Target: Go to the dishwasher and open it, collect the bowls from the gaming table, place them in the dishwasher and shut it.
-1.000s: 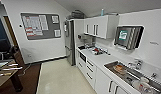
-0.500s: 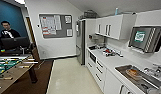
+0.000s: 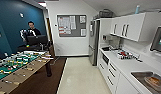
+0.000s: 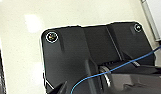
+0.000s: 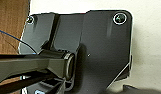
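Note:
A row of white lower cabinets (image 3: 109,72) runs under the counter (image 3: 126,65) on the right, and I cannot pick out the dishwasher among their fronts. The gaming table is in view at the left, but I cannot make out any bowls on it. In the left wrist view the arm's dark plate (image 4: 78,57) hangs over pale floor. The right wrist view has the same dark plate (image 5: 96,47) over pale floor and a strip of brown floor.
A table-football table (image 3: 16,65) with a green field and rods stands at the left on brown floor. A person (image 3: 31,31) sits behind a monitor at the back left. A tall steel fridge (image 3: 93,42), a notice board (image 3: 71,25) and a sink (image 3: 151,79) are in view. A pale floor lane (image 3: 78,77) runs ahead.
The camera has swung left: the notice board and kitchen run have slid right in the picture, and the table-football table and the person now show more fully.

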You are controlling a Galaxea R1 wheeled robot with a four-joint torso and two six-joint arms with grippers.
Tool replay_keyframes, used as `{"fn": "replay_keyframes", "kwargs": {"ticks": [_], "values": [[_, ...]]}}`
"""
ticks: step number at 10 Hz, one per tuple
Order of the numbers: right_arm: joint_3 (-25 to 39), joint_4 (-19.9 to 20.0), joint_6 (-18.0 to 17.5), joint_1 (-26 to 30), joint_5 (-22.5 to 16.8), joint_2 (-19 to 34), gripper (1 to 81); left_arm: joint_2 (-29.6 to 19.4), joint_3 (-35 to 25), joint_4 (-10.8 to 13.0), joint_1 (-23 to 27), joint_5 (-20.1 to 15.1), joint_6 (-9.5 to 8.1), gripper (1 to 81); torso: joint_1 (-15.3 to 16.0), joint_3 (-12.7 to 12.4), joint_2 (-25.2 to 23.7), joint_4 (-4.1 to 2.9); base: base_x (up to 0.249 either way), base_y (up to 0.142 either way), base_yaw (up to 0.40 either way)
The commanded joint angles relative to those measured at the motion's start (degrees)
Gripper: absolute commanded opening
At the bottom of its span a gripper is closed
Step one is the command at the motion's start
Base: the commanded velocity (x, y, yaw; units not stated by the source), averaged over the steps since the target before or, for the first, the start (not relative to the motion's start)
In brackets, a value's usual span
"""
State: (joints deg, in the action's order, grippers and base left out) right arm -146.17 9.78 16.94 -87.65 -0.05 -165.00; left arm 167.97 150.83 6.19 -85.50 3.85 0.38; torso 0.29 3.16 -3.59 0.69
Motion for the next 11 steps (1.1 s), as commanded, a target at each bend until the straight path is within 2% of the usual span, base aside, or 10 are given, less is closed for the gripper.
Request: {"fn": "replay_keyframes", "kwargs": {"ticks": [1,11], "values": [[0.10,-0.37,0.28,2.61,-3.47,0.26,81.1,-0.35,0.16,0.49,3.10,-2.71,0.41,81.1,0.00,0.00,0.00,0.00,0.000,0.000,0.366],[0.01,-0.28,0.28,2.25,-3.29,-0.09,81.1,0.44,0.60,0.84,3.10,-2.71,0.41,81.1,0.00,0.00,0.00,0.00,0.000,0.000,0.366]]}}
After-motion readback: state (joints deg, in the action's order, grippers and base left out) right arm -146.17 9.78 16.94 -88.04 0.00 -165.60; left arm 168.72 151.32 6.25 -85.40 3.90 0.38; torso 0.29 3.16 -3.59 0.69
